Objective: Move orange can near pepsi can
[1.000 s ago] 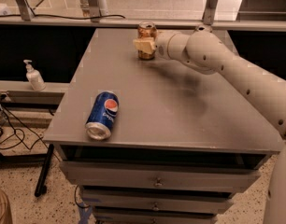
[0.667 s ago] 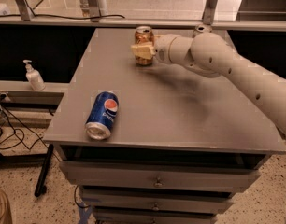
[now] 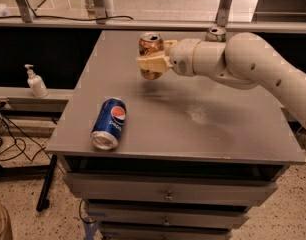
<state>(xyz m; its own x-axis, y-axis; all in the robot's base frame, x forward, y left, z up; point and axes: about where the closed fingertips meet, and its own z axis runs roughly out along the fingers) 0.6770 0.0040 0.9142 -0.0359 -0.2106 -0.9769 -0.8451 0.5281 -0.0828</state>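
The orange can (image 3: 150, 44) stands upright, copper-orange with a silver top, held clear above the grey table (image 3: 213, 129) near its far middle. My gripper (image 3: 154, 63) is shut on it, with the cream fingers (image 3: 148, 64) wrapped across its lower half. The white arm reaches in from the right. The pepsi can (image 3: 109, 123) lies on its side near the table's front left corner, blue with the round logo, its silver end facing the front. The orange can is well behind and to the right of the pepsi can.
A second can (image 3: 215, 33) stands at the table's far edge behind my arm. A soap pump bottle (image 3: 36, 82) sits on a low ledge to the left. Drawers (image 3: 168, 194) run below the tabletop. Cables lie on the floor at left.
My gripper has lifted the orange can and carried it toward the front and a little left, closer to the pepsi can. The pepsi can has not moved.
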